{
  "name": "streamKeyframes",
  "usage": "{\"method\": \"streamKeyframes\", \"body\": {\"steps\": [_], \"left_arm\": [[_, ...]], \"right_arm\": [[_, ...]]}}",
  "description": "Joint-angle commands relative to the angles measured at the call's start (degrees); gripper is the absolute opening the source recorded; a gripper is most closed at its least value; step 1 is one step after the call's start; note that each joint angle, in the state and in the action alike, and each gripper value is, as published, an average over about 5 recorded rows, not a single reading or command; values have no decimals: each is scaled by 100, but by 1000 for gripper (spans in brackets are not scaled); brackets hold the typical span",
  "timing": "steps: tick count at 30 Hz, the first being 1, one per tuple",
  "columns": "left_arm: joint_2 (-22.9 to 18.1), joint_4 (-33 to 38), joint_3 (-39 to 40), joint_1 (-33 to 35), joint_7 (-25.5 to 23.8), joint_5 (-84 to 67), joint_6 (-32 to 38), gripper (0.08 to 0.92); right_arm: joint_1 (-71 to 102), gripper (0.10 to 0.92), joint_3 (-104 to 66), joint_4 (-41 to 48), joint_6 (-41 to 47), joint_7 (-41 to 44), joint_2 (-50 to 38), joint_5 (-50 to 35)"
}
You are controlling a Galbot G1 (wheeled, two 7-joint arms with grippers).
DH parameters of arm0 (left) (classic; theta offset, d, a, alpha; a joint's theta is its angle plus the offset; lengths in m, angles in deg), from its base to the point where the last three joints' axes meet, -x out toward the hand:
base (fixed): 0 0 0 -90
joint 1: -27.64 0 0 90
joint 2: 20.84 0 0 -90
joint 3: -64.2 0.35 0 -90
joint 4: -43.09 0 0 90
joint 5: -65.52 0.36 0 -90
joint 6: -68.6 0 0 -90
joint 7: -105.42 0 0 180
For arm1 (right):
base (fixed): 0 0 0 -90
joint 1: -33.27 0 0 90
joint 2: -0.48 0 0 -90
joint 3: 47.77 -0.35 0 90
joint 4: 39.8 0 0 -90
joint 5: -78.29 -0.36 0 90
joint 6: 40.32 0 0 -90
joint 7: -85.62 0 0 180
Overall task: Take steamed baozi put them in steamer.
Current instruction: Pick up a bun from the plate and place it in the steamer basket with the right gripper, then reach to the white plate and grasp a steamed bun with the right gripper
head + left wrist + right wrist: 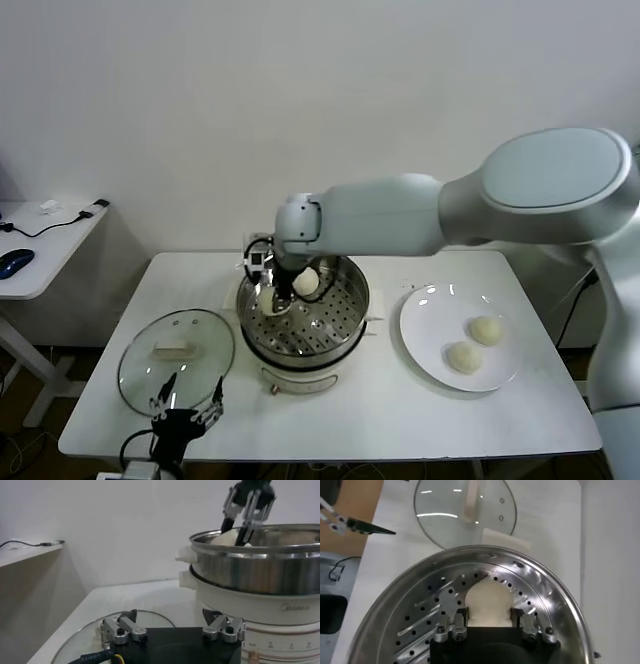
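One bun (489, 602) sat between the two fingers (458, 621) of the right hand (285, 298), clamped from both sides; the hand was still more than half open around it. Bun and hand were inside the steamer (345, 330), low over the perforated tray (427, 615), toward the rim on the robot's left and far side. From the head view a second pale bun (306, 282) showed in the steamer just beside the hand; whether it touched the held one could not be told. In the left wrist view the right hand's fingers reached down past the steel rim, with a pale bun top just visible behind it.

Two more buns (475, 343) lay on the white plate (425, 345), close together but apart, on the table (400, 410) to the right of the steamer.

The glass lid (176, 358) lay flat on the table to the left of the steamer, near but not touching it.

The left hand (186, 418) hung at the near table edge by the lid, fingers spread wide, holding nothing.
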Motion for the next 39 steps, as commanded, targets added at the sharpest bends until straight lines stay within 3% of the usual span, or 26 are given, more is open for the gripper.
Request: {"method": "streamKeyframes", "body": {"steps": [1,12,20,27,33,39], "left_arm": [[-8,-11,1,-1,0,2,0,823],[-12,73,11,24,-17,1,-46,823],[-14,142,35,2,-37,6,-79,823],[17,116,17,-27,-28,0,-71,823],[-19,107,-9,-31,-13,-16,-43,823],[-101,96,4,14,-19,52,-37,823]], "right_arm": [[480,587,-68,459,18,-78,258,167],[-626,813,98,-202,-845,1176,-671,619],[-2118,823,686,-1264,-1366,2088,-2807,1130],[-2630,823,1812,-2128,-1587,2410,-4584,2422],[-1503,823,1705,-1966,-1563,2238,-5509,3482],[17,823,684,-1364,-1480,2061,-5680,3912]]}}
